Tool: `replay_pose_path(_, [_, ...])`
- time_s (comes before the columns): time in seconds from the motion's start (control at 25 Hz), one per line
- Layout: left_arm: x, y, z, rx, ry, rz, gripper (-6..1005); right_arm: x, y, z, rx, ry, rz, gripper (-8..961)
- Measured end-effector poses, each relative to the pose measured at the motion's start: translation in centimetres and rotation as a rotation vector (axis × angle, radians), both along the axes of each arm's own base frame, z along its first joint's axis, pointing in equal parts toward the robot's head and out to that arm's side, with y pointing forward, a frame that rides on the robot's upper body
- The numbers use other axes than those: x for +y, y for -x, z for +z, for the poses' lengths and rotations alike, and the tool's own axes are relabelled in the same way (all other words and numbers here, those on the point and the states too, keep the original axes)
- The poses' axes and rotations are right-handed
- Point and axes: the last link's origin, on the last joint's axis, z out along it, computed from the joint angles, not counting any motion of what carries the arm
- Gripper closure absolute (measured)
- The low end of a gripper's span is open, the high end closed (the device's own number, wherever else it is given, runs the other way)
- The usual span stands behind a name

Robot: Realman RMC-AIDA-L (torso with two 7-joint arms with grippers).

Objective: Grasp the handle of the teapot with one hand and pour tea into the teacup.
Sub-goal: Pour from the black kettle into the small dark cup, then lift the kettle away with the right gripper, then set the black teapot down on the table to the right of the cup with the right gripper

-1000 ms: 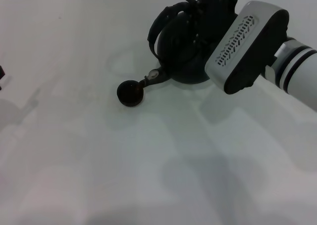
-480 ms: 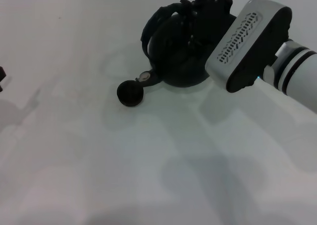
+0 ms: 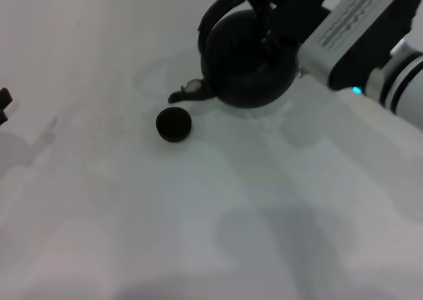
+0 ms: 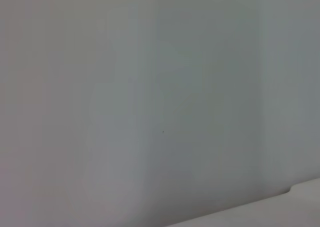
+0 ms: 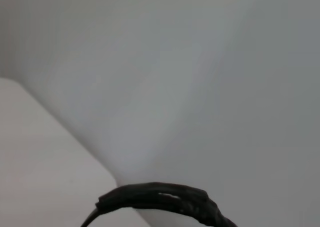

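The right gripper (image 3: 281,6) appears clamped on the handle (image 3: 225,9) of the teapot (image 3: 248,59), though its fingers merge with the black pot. The teapot is tilted, spout (image 3: 187,90) just above and behind the teacup (image 3: 173,124) on the table (image 3: 198,214). The left gripper (image 3: 3,105) sits at the table's left edge; whether its fingers are spread, I cannot tell.

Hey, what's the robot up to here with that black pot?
The right arm's pincer has the teapot by its arched handle and holds it just beyond the small black teacup on the white table. The pot's spout points left, past the cup's far side, so no tea is going in at this moment. The left arm is parked at the table's left edge, doing nothing.
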Motion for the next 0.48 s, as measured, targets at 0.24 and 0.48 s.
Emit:
replay_pose_path(0.24, [0.0,-0.1,-0.1,-0.002,0.004,-0.009,155,0.3,-1.8,2.4,0.195,0.033,-0.016,841])
replay_pose_path(0.48, [0.1,-0.3,0.0,0.002,0.003,-0.017,155,-0.3,-5.7,5.0,0.404,0.054,-0.018,842])
